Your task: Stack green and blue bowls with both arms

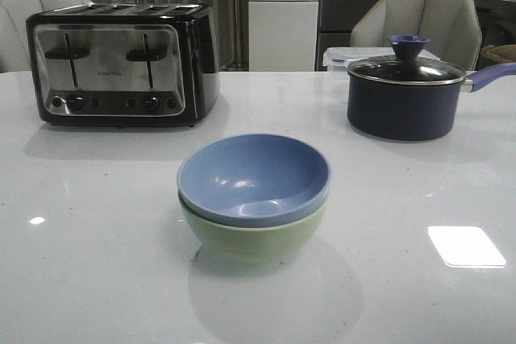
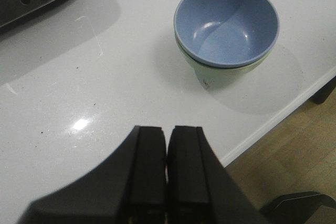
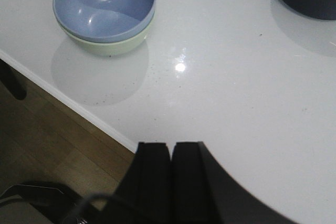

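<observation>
— Where are the bowls now?

— Low in the centre of the front picture. The blue bowl [image 1: 253, 176] sits nested inside the green bowl [image 1: 256, 235], tipped a little, its rim riding higher on the right side of the frame. Together they rest on the white bench [image 1: 97, 247], near its front edge.

— So the stacking looks done?

— I'd judge so. Blue is seated in green, and neither arm shows in the front picture at all.

— And the tools?

— The left tool [image 2: 167, 145] fills the bottom centre of its wrist picture with its two fingers pressed together, holding nothing. The stack lies in the upper right of that frame, well apart from it. The right tool [image 3: 171, 156] is the same: fingers together, nothing between them, with the bowls in the upper left of its frame, again well apart.

— Why drawn back like that?

— My guess is that each arm is parked clear so nothing can nudge the stack. The slight tilt of the blue bowl suggests it could rock if bumped.

— Anything else around?

— A black and chrome toaster [image 1: 121, 62] in the upper left of the front picture, and a dark lidded saucepan [image 1: 407, 94] in the upper right. Both stand well behind the bowls.
</observation>
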Robot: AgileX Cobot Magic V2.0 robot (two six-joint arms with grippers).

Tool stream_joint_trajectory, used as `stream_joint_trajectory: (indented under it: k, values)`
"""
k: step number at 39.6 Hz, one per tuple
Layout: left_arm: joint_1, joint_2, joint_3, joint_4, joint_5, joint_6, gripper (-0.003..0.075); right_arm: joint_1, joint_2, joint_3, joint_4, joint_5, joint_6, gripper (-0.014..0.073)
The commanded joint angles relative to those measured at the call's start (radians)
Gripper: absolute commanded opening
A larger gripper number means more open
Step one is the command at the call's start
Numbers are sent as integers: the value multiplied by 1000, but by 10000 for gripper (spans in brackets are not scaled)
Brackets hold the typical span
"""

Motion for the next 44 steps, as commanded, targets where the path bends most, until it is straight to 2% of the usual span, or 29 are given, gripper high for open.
stream_joint_trajectory:
  k: [1,28,33,39,44]
  values:
    - [-2,0,-29,13,-70,-60,99,-6,5,-27,-3,-66,1,23]
    - [0,-23,-21,36,-75,-66,99,-6,5,-27,-3,-64,1,23]
    - [91,-122,25,83,-101,-66,99,-6,5,-27,-2,-58,1,23]
    - [285,-333,204,87,-281,-66,98,-6,5,-27,2,-59,1,23]
    - [385,-516,328,87,-381,-66,98,-6,5,-27,3,-59,1,23]
